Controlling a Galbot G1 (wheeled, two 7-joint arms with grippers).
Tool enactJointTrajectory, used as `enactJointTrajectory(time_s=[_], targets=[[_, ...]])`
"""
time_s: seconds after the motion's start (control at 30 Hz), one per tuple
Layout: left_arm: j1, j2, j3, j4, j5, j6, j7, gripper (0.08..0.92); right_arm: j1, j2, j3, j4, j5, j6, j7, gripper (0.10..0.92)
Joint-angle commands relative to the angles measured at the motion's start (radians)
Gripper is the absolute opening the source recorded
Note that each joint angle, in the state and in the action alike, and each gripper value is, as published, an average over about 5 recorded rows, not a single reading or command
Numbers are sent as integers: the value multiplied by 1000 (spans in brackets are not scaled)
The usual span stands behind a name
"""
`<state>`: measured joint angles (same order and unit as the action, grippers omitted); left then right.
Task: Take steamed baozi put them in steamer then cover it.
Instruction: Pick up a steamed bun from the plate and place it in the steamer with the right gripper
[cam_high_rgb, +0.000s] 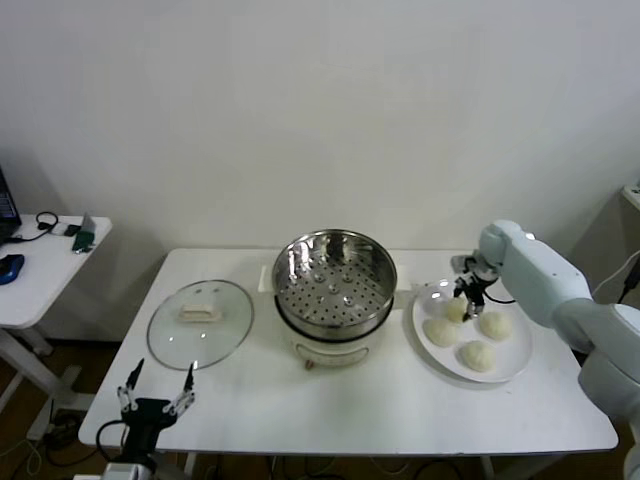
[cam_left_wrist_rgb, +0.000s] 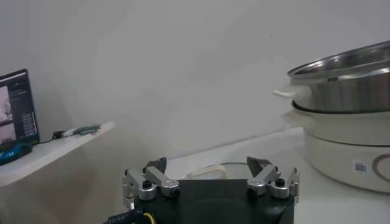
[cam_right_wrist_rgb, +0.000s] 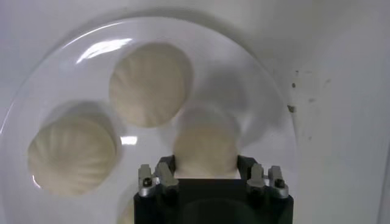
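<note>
Now right gripper (cam_high_rgb: 466, 297) clamped on a steamed baozi (cam_right_wrist_rgb: 206, 146) on the plate (cam_high_rgb: 520, 362) at right of frame, steamer (cam_high_rgb: 335, 275) centre, left gripper (cam_high_rgb: 157, 392) spread apart lower left.

Steamed baozi: four, all on the plate — far (cam_high_rgb: 456, 309), left (cam_high_rgb: 439, 332), right (cam_high_rgb: 494, 324), near (cam_high_rgb: 477, 355)
Plate (cam_high_rgb: 515, 365): one, white
Steamer (cam_high_rgb: 335, 274): one, steel
Glass lid (cam_high_rgb: 200, 322): one, flat on the bench (cam_high_rgb: 350, 405)
Benches: two, the second at far left (cam_high_rgb: 40, 268)
Grippers: two, left (cam_high_rgb: 156, 396) and right (cam_high_rgb: 468, 297)
</note>
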<state>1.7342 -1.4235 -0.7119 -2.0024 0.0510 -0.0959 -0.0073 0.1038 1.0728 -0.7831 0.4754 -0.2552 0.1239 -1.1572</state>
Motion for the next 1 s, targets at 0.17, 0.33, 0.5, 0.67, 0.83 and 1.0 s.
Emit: enactJointTrajectory(time_s=[0.17, 0.33, 0.5, 0.67, 0.83, 1.0], targets=[[9, -1, -1, -9, -2, 2, 3, 823, 103, -61, -149, 115, 116, -1, -7, 653], [14, -3, 2, -12, -2, 1, 6, 823, 285, -92, -331, 244, 275, 1, -16, 654], [15, -4, 7, -15, -1, 0, 8, 823, 484, -67, -525, 339, 402, 13, -25, 655], [25, -2, 15, -23, -1, 0, 18, 823, 629, 15, -634, 367, 486, 39, -32, 657], [32, -2, 17, -26, -2, -4, 21, 823, 690, 99, -673, 431, 464, 85, -34, 659], [39, 2, 10, -22, -4, -16, 36, 823, 661, 187, -642, 479, 310, 155, -30, 655]])
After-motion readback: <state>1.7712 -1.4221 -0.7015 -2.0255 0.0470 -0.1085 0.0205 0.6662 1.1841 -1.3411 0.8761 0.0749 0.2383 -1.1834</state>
